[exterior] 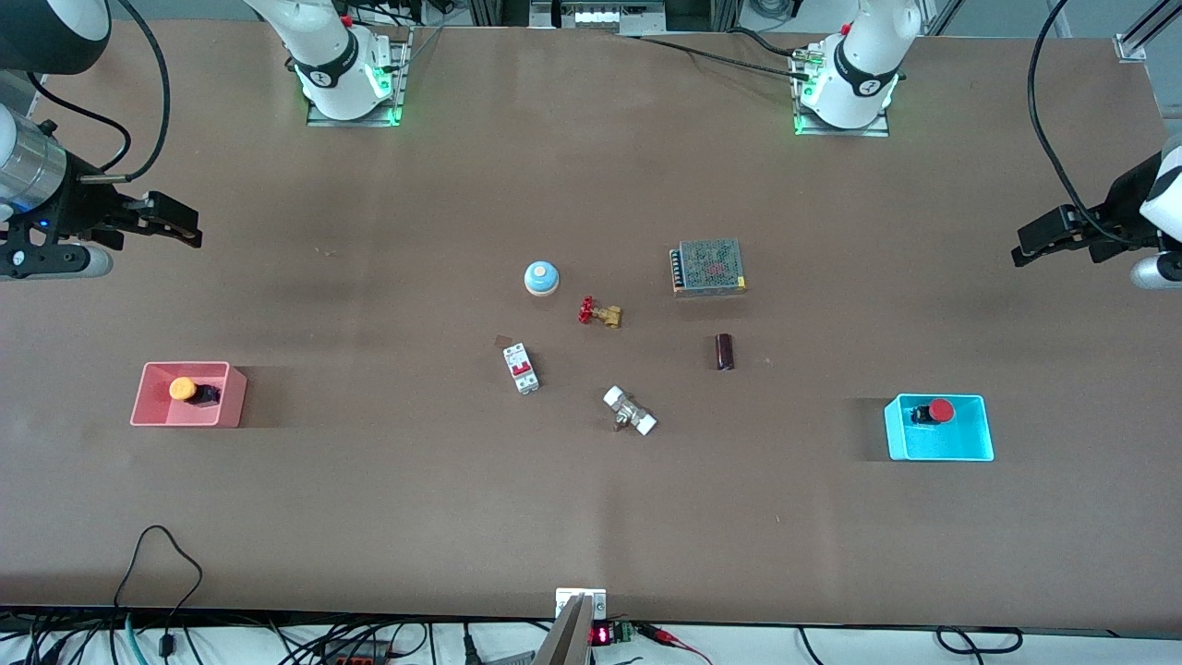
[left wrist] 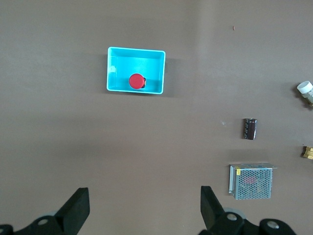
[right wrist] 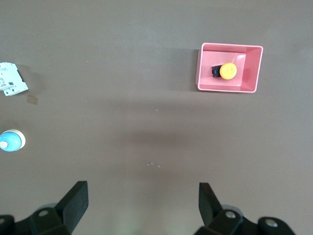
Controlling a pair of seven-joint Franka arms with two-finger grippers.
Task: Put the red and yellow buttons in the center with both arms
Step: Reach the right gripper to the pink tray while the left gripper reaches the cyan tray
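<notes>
The yellow button (exterior: 183,389) lies in the pink bin (exterior: 148,406) toward the right arm's end of the table; it also shows in the right wrist view (right wrist: 228,71). The red button (exterior: 940,410) lies in the cyan bin (exterior: 960,448) toward the left arm's end; it also shows in the left wrist view (left wrist: 137,81). My right gripper (exterior: 180,224) is open and empty, high over bare table above the pink bin's end. My left gripper (exterior: 1034,242) is open and empty, high over bare table at the cyan bin's end. Both sets of fingers (left wrist: 78,208) (right wrist: 76,198) are spread wide.
In the table's middle stand a blue-domed button (exterior: 541,277), a brass valve with red handwheel (exterior: 599,313), a white circuit breaker (exterior: 521,368), a white-capped fitting (exterior: 630,411), a dark cylinder (exterior: 725,351) and a metal mesh box (exterior: 708,267).
</notes>
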